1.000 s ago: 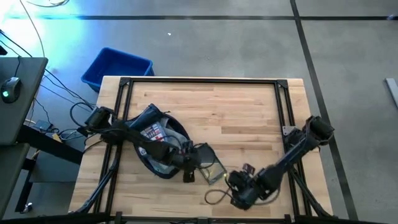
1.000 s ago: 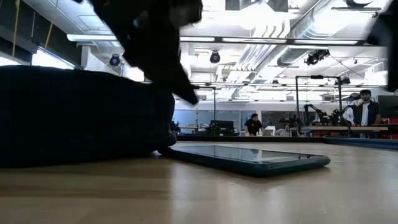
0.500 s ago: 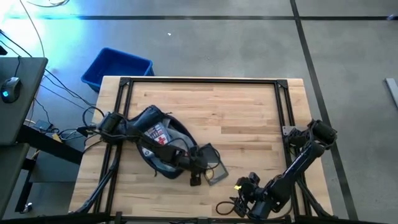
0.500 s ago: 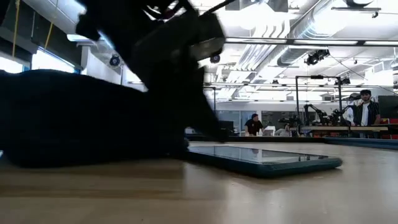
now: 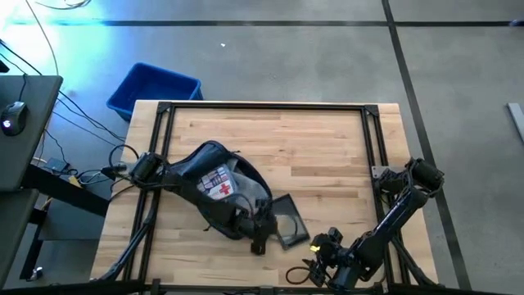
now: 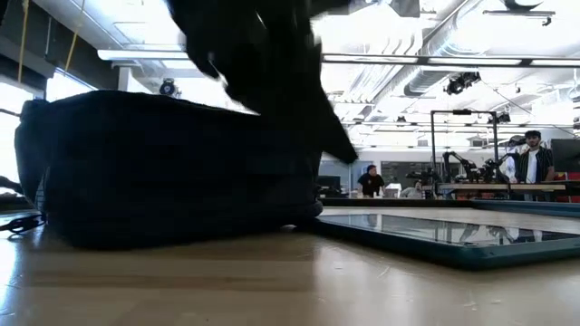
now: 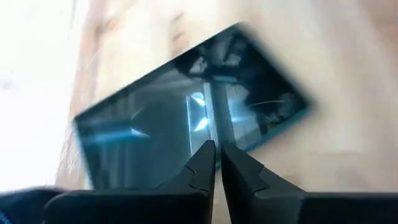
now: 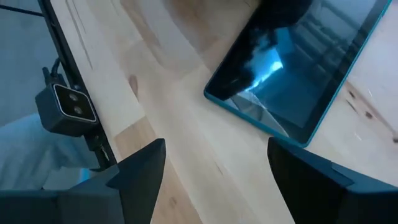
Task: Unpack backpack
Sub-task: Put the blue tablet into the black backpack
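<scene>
— Step in hand? Looks like clearing the tablet (image 5: 288, 230) out of the backpack (image 5: 214, 190). Left gripper (image 7: 216, 163) pinched fully closed, nothing between the tips, poised over the glass. Better to part the tips and take an edge than press the screen.

— Right gripper (image 8: 211, 168)? Spread wide, empty, waiting at the tabletop's near right edge.

— And the backpack? Dark navy, soft, slumped left of centre on the tabletop (image 5: 327, 147), mouth open, a red-cross pouch (image 5: 219, 183) showing inside.

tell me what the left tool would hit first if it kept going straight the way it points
Most likely the tablet: the shut left tool points straight at its dark screen, with nothing visible between, though the gap is hard to judge.
</scene>
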